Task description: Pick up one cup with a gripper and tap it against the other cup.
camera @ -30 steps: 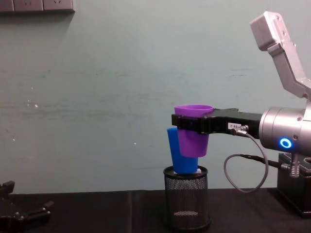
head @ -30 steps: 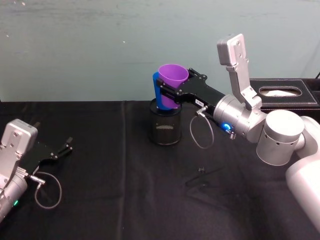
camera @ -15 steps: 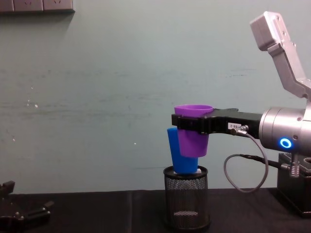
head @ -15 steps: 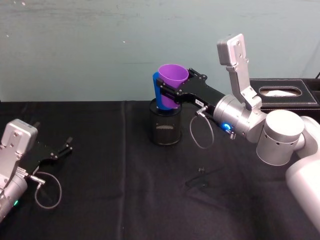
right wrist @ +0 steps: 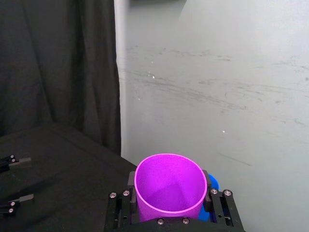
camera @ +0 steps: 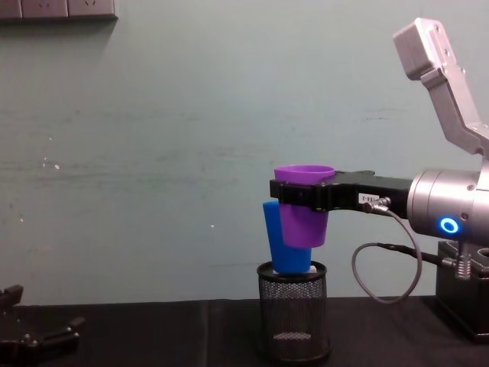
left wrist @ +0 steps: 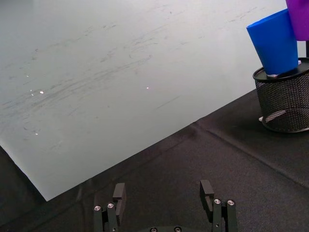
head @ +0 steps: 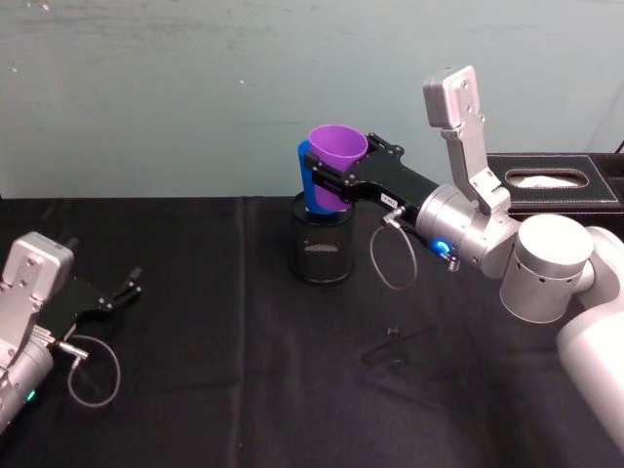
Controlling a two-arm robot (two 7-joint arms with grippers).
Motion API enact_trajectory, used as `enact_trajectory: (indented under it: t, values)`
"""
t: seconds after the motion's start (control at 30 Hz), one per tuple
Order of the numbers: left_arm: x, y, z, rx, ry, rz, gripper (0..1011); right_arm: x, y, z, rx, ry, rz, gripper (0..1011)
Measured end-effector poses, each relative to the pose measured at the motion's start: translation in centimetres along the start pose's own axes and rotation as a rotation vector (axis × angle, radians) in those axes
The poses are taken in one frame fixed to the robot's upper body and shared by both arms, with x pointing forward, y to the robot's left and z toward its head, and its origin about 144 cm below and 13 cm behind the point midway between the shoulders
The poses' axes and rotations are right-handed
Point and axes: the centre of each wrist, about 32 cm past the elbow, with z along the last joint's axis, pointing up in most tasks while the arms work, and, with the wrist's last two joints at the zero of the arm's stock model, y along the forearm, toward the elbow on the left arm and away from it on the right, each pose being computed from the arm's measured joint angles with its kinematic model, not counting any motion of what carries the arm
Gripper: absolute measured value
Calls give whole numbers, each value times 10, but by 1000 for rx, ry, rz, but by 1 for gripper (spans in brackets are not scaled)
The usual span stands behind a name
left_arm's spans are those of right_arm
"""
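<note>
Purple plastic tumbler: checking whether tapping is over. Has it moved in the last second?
No. The purple tapered plastic tumbler, held by the right gripper, keeps its place above the black mesh pen holder, beside the blue tumbler.

Right gripper holds purple cup just beside blue cup in mesh holder.

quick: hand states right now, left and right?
Left hand: open, holding nothing.
Right hand: closed on the purple cup, held up beside the blue cup.
</note>
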Motion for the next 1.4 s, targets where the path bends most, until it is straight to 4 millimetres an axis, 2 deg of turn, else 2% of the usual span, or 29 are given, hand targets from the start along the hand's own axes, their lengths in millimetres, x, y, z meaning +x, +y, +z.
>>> enact_trajectory:
  t: [1.4]
  values:
    - [0,0,0,0,0,0,1000,0,0,0,0,0,0,741]
